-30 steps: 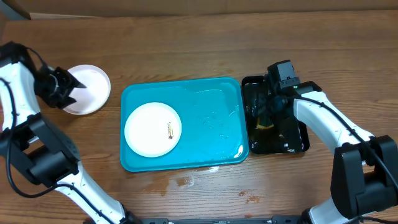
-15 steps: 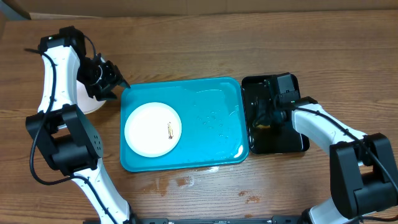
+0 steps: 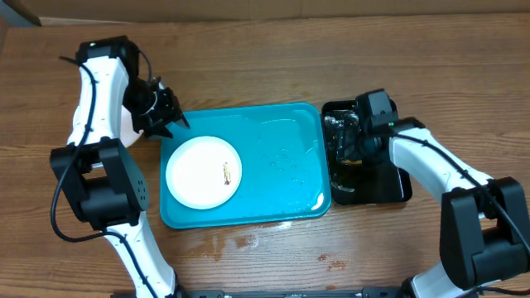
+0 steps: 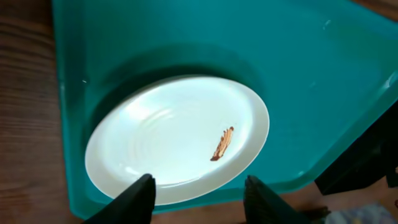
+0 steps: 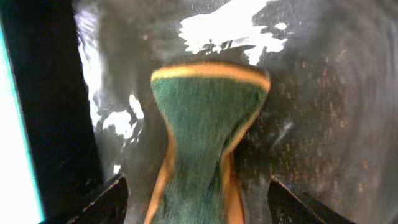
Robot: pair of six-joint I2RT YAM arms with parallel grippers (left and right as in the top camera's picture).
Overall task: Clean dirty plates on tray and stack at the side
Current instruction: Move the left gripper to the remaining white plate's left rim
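Left gripper sits over the back-left corner of the tray, just off the rim. In the left wrist view its two fingers stand moderately apart with nothing between them. They frame the near edge of the plate below; contact with it cannot be made out. One white plate lies flat in the left half of the tray, close to the left wall, with a short brown smear right of its centre. The smear reads as a thin streak in the wrist view. The rest of the tray floor is bare and shows a wet sheen. Right gripper is down in the black tray, which sits just beside the blue tray's right edge. In the right wrist view its fingers are spread wide on either side of a green, yellow-edged sponge. A gap shows on both sides, so the sponge is not clamped. It lies on the wet black floor, pinched to a waist at its middle. Small water spots mark the table in front of the tray.
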